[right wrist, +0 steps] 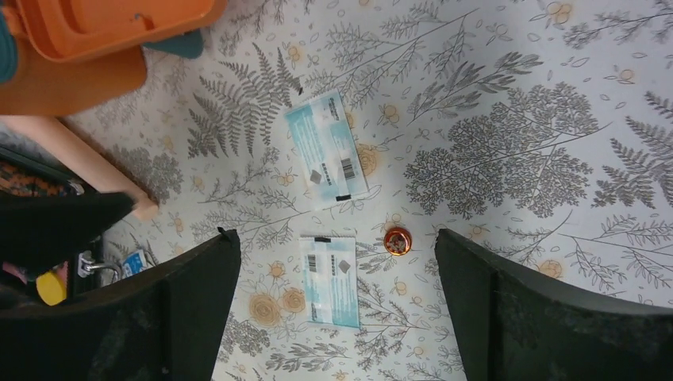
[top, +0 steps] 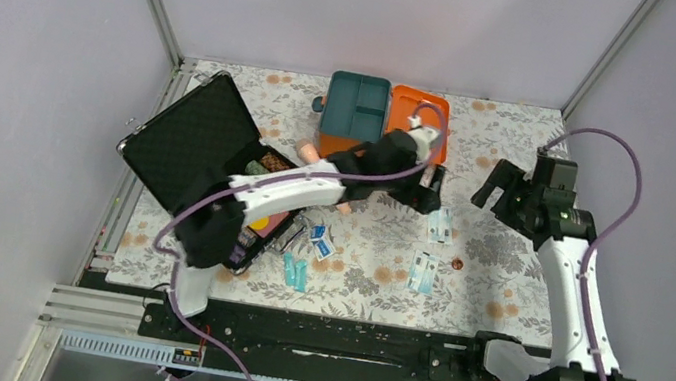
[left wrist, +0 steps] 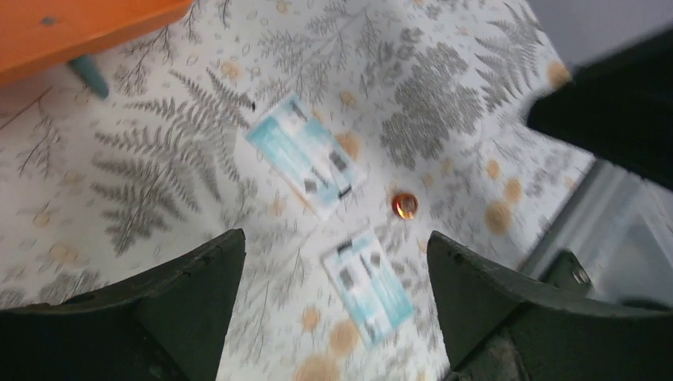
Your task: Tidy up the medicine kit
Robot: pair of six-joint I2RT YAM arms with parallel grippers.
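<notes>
The medicine kit stands open at the back of the mat, with its dark teal divided tray [top: 355, 104] beside its orange lid [top: 417, 121]. It also shows in the left wrist view [left wrist: 71, 28] and the right wrist view [right wrist: 103, 32]. Two white-and-teal sachets [top: 440, 224] [top: 421, 271] lie flat on the mat, also seen in the left wrist view [left wrist: 305, 155] [left wrist: 367, 286] and the right wrist view [right wrist: 327, 147] [right wrist: 329, 279]. My left gripper [top: 428, 186] [left wrist: 335, 242] is open and empty above them. My right gripper [top: 496, 189] [right wrist: 335, 236] is open and empty, higher up to the right.
A small copper cap [top: 455, 264] [right wrist: 397, 240] lies beside the sachets. A black case [top: 204, 145] stands open at the left. A peach tube [top: 309, 153], small blue packets [top: 319, 240] and teal vials [top: 294, 270] lie near it. Metal rails edge the floral mat.
</notes>
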